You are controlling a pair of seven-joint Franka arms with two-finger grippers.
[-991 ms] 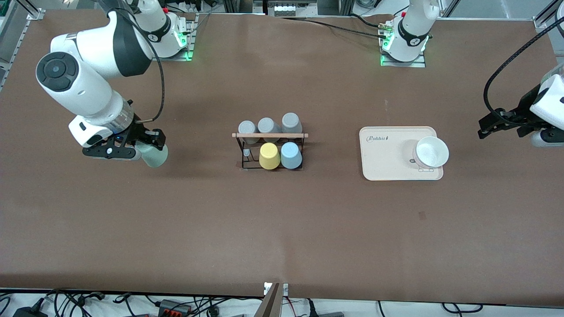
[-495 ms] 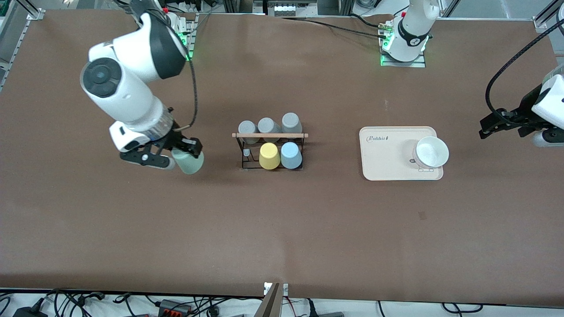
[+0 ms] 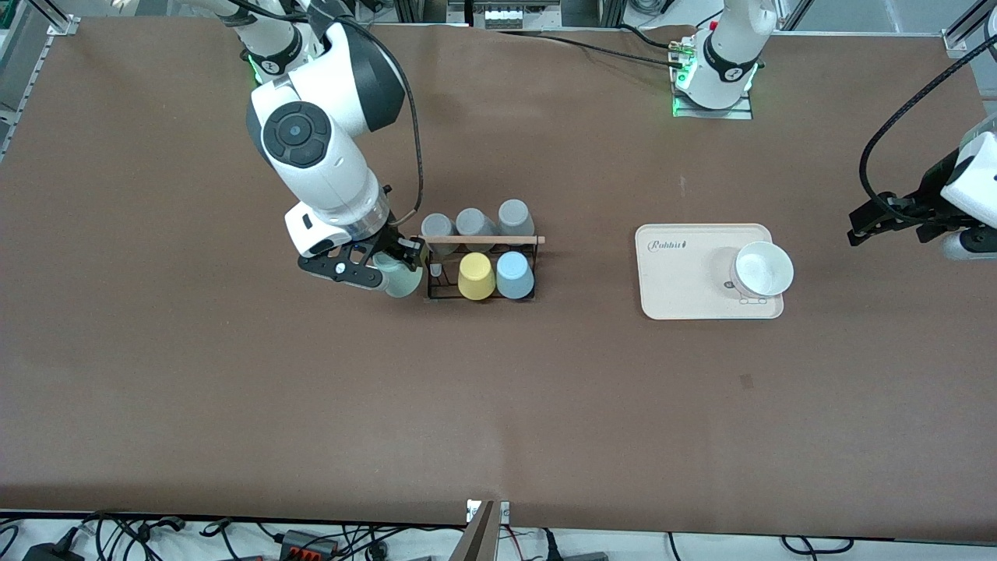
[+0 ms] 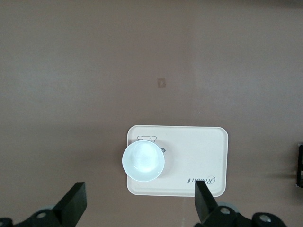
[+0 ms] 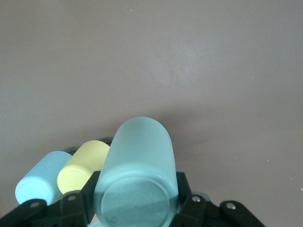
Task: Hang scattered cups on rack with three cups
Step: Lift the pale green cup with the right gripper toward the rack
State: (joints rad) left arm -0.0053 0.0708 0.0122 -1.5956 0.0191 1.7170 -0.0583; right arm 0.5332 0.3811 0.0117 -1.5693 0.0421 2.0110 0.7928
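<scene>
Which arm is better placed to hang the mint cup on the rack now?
Right. Its end effector already holds the mint cup beside the rack; the left end effector waits open near the tray.

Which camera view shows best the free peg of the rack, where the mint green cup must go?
The front view: the black rack shows whole there, with a bare peg beside the yellow cup, and the right gripper holding the mint green cup next to it. The right wrist view shows only cups, no peg. The left wrist view shows only the rack's end.

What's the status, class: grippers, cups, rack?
Right gripper shut on pale mint green cup, beside black wire rack. Left gripper open, waiting. Light blue cup racked.
</scene>
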